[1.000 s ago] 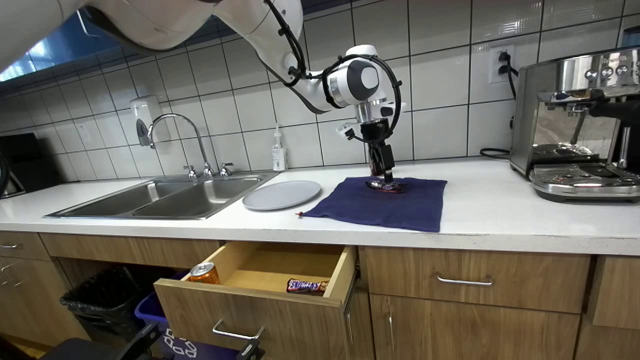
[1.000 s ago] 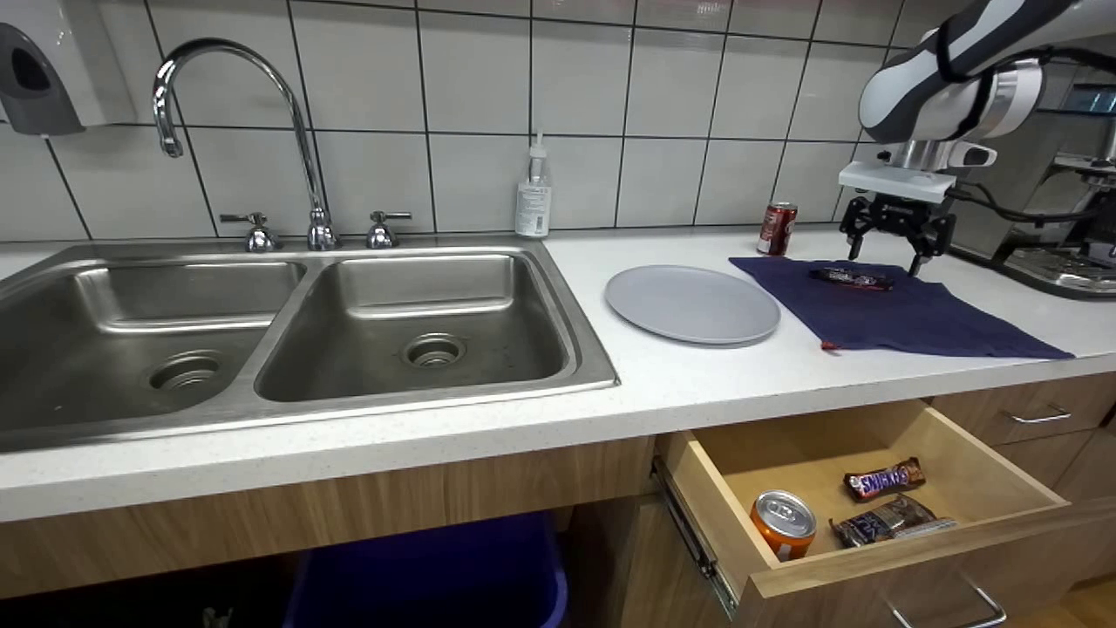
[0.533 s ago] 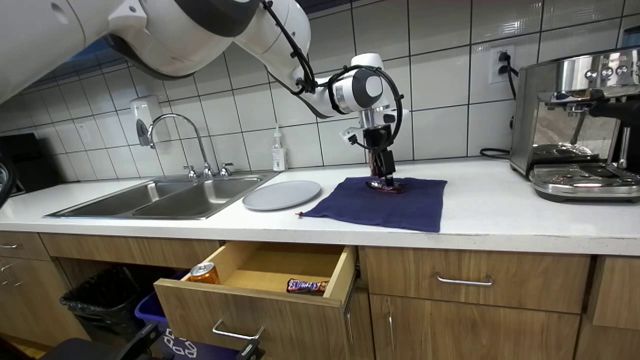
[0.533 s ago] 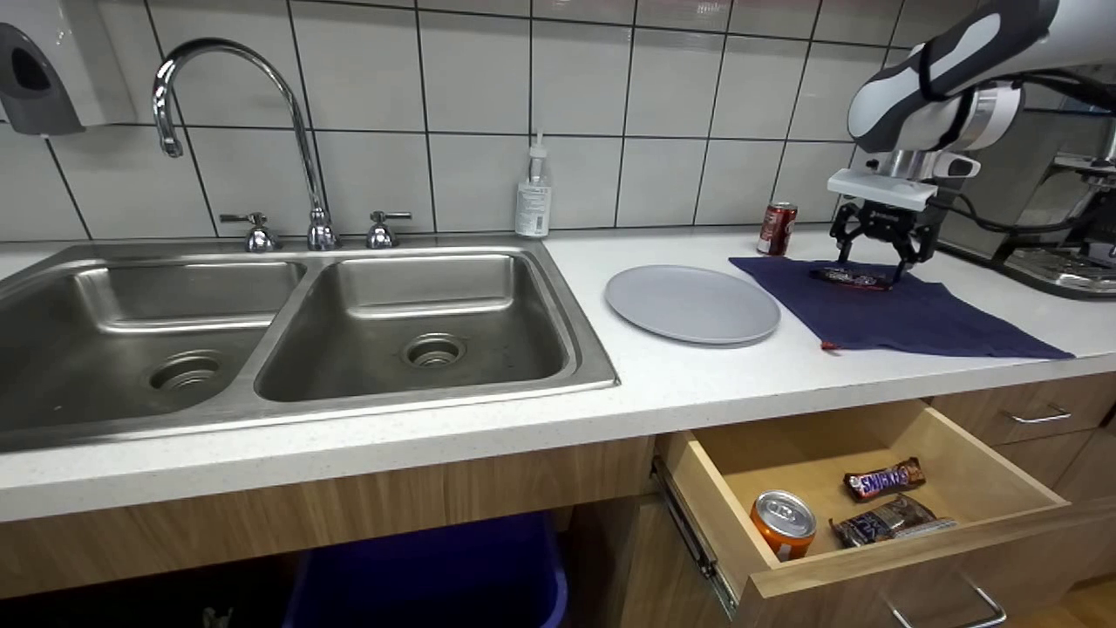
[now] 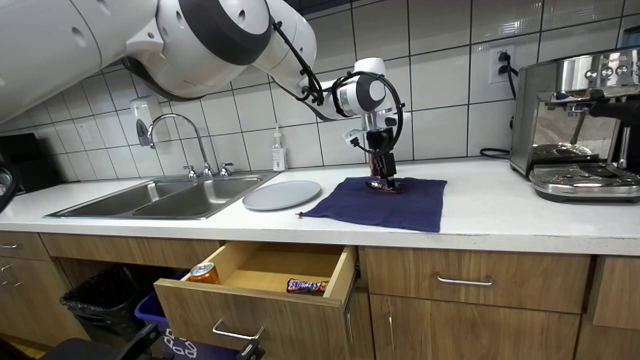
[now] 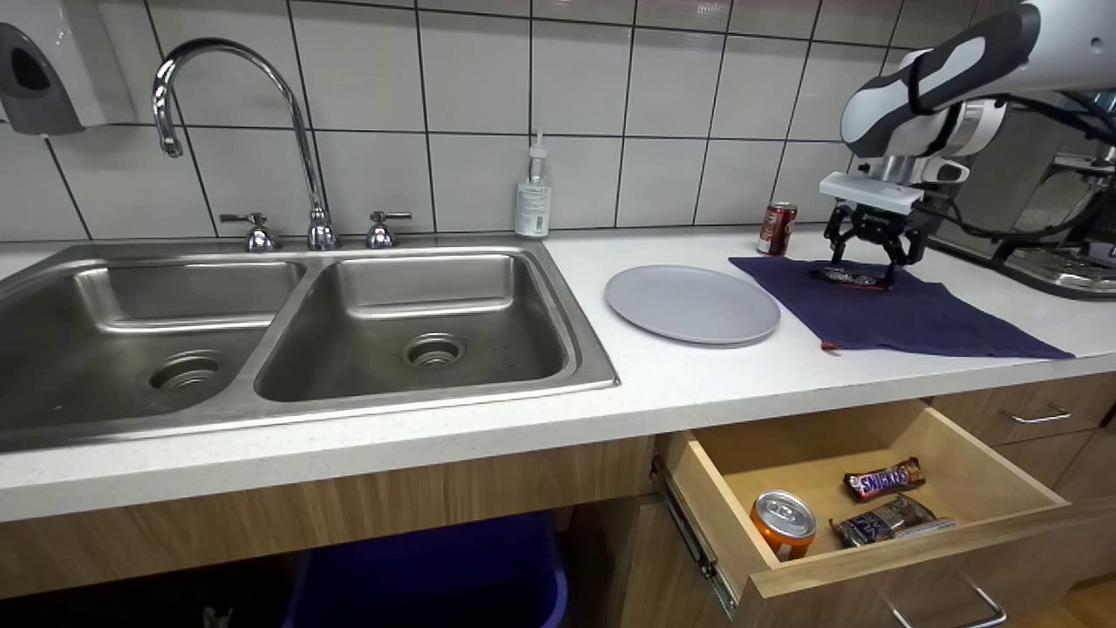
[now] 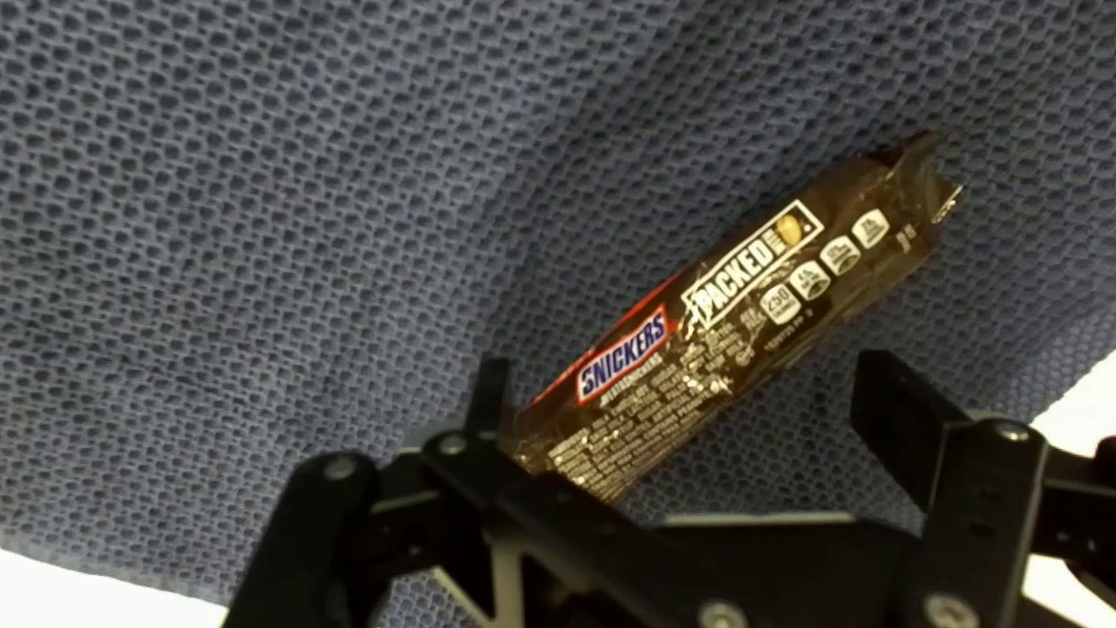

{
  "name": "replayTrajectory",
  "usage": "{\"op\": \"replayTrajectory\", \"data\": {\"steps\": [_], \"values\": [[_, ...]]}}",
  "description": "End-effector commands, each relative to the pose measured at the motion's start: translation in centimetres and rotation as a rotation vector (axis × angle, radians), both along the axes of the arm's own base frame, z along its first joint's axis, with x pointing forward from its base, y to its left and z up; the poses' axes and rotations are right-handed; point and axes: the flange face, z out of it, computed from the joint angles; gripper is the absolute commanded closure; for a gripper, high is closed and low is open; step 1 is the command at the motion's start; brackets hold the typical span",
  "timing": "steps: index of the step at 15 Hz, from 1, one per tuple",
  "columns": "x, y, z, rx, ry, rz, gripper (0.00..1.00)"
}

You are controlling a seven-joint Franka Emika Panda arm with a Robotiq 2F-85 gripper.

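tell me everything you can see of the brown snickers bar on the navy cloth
The slim, brown Snickers bar looks plastic-wrapped and shiny, with a blue-lettered logo, the white-framed word PACKED and small pale print. One end looks crimped; the open, black two-fingered gripper hides part of the other. It lies slantwise in the wrist view on the dimpled navy cloth; whether the gripper touches it, I cannot tell.

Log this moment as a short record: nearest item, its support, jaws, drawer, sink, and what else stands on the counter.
Nearest item: Snickers bar, wrapped
Support: blue cloth, spread on the white counter
Jaws: open, pointing down at the Snickers bar, not closed on it; contact unclear
Drawer: pulled open; orange can, second Snickers bar, dark snack packet inside
Sink: steel, two basins
Also on counter: gray plate, red can, pump bottle, coffee machine
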Motion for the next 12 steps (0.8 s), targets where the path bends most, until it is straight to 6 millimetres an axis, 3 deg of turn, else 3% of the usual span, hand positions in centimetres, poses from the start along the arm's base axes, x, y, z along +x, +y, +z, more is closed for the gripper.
{"op": "replayTrajectory", "data": {"steps": [1, 8, 9, 10, 12], "values": [[0.7, -0.5, 0.2, 0.03, -0.001, -0.032, 0.0], [0.8, -0.9, -0.6, 0.042, 0.014, -0.04, 0.0], [0.9, -1.0, -0.7, 0.045, 0.015, -0.041, 0.25], [0.8, -1.0, -0.7, 0.046, 0.017, -0.042, 0.28], [0.8, -1.0, -0.9, 0.049, 0.018, -0.042, 0.44]]}}
